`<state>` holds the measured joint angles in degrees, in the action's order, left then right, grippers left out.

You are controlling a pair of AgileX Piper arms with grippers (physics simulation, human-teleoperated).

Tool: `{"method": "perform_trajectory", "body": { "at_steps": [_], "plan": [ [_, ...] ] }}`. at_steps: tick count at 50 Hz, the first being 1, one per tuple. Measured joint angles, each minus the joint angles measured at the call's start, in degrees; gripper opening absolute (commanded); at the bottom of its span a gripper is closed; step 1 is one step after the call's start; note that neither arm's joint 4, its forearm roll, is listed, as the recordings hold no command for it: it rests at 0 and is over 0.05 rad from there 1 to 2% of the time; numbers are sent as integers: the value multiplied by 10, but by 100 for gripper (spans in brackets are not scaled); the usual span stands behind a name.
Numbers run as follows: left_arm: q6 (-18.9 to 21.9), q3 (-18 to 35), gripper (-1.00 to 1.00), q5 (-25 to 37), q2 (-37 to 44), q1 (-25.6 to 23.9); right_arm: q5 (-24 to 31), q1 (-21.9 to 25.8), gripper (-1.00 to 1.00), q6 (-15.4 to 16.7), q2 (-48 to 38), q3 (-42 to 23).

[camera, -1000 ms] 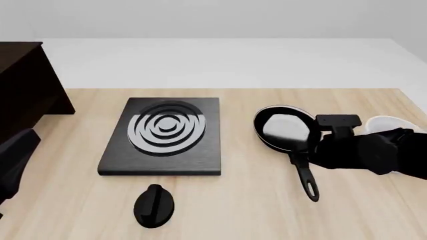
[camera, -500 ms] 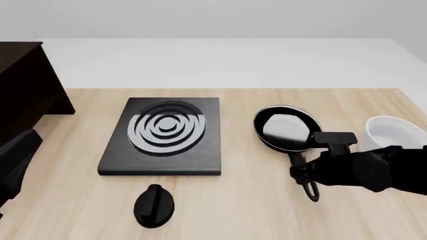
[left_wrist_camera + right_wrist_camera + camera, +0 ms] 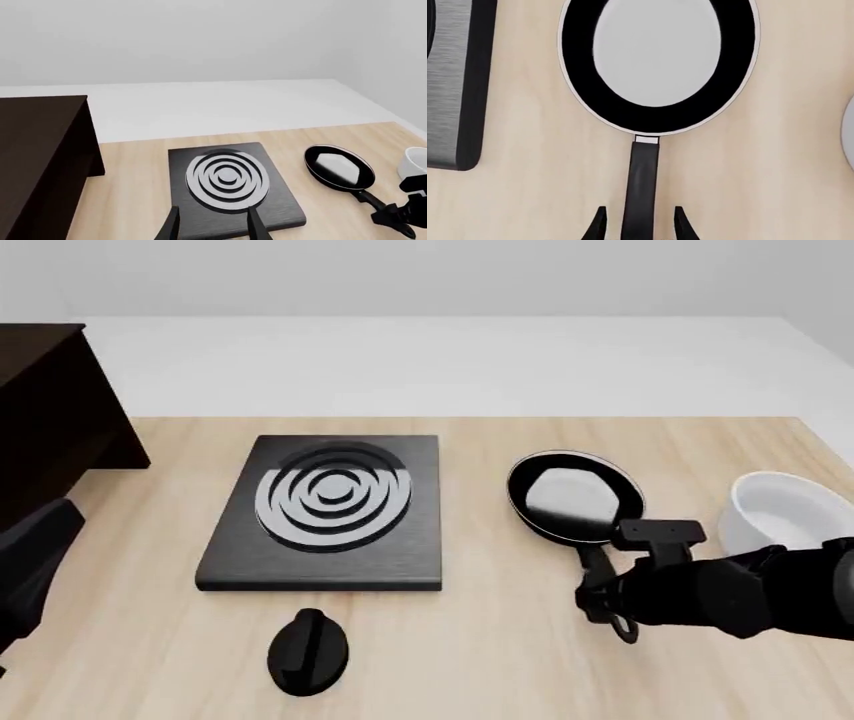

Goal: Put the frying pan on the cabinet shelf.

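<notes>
The frying pan lies on the table, right of centre, with its handle pointing toward the near edge. In the right wrist view the pan fills the upper middle of the picture. My right gripper is open and straddles the handle, with a gap on both sides. In the front view my right gripper sits low over the handle. My left gripper is open and empty, back at the near left. The dark cabinet stands at the far left, and its flat top is bare.
A square black stove plate with concentric rings lies mid-table. A white bowl stands right of the pan. A black rounded knob rests near the front edge. The left arm's dark body is at the left edge.
My right gripper has moved from beside the pan's rim toward the near edge and down, so it now straddles the handle. The white bowl is uncovered. The pan has not moved.
</notes>
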<state>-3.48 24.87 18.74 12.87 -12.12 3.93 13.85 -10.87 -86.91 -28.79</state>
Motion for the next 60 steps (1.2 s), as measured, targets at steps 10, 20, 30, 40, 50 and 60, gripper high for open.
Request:
{"method": "perform_trajectory", "body": {
  "at_steps": [10, 20, 30, 40, 50, 60],
  "plan": [
    [0, -4, 100, -3, -1, 0, -5, 4, 100, 0, -2, 5],
    [1, -7, 100, -4, -2, -1, -3, 2, -100, 6, 7, 8],
    [0, -8, 100, -4, -3, -3, 15, -8, -100, 22, 34, 12],
    [0, -4, 100, 1, -2, -5, 35, -22, -100, 40, 83, 12],
    [-1, -4, 100, 0, -2, -7, 44, -37, -100, 57, 138, 13],
    [-6, -5, 100, -1, -1, -7, 70, -49, -100, 81, 189, -6]
  ]
}}
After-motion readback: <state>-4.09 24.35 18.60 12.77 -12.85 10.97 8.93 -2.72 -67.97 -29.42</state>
